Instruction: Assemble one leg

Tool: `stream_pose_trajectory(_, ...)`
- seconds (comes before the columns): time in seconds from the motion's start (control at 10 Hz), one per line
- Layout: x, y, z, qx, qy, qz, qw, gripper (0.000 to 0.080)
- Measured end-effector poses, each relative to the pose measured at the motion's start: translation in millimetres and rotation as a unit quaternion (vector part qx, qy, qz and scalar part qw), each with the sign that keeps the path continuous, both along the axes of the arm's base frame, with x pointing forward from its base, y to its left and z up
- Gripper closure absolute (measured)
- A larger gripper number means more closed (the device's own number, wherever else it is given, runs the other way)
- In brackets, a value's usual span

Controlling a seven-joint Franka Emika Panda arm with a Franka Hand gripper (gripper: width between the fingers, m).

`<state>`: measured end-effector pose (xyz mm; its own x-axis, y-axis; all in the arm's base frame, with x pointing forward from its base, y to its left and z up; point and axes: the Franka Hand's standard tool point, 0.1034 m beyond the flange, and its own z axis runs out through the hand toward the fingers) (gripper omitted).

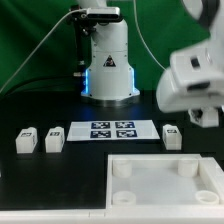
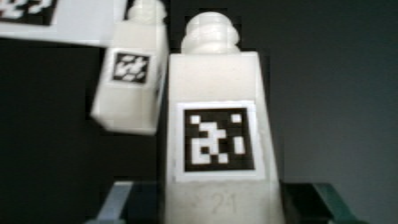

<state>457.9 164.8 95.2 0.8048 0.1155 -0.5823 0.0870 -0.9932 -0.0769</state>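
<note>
Aloft at exterior view's right, gripper [image 2: 217, 202] astride leg [image 2: 217, 110], holding it.

Warning triangle [image 1: 107, 62], seemingly, on robot base [image 1: 108, 88].

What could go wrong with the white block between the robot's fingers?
The gripper flanks only one end of the leg, so the leg might tilt or slip when moved. A second leg sits close by and could get bumped. The fingers are already squeezing the leg between them.
</note>
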Motion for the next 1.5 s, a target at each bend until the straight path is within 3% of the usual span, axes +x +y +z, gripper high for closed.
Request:
stream_pose_trajectory(0.1,17.6,-7.3,20.9,0.009,-0.073,-0.005,0.997,0.0508)
stream_pose_trajectory(0.2,21.7,-10.6,32.5,0.013,-0.127,-0.005,0.992,0.0508)
stream_pose_trajectory(0.4,23.0,-9.5,26.5,0.025,-0.235,-0.011,0.972,0.0508)
stream_pose_trajectory(0.5,31.5,-13.5,30.8,0.039,-0.278,0.001,0.96,0.0508)
stream_pose_trajectory(0.7,90.7,-53.0,67.0,0.054,-0.387,0.019,0.92,0.0508)
stream_pose_trajectory(0.8,118.1,-65.2,76.8,0.057,-0.467,0.039,0.882,0.0508)
stream_pose_trajectory(0.9,128.5,-69.5,78.0,0.055,-0.515,0.039,0.855,0.0508)
stream_pose_trajectory(1.1,125.0,-80.6,76.1,0.043,-0.601,0.04,0.797,0.0508)
stream_pose_trajectory(1.2,124.0,-84.0,70.7,0.04,-0.615,0.039,0.786,0.0508)
stream_pose_trajectory(1.3,120.4,-86.7,59.8,0.039,-0.606,0.037,0.794,0.0508)
stream_pose_trajectory(1.4,118.4,-85.4,56.9,0.041,-0.589,0.038,0.806,0.0508)
stream_pose_trajectory(1.5,119.9,-84.8,59.1,0.041,-0.592,0.038,0.804,0.0508)
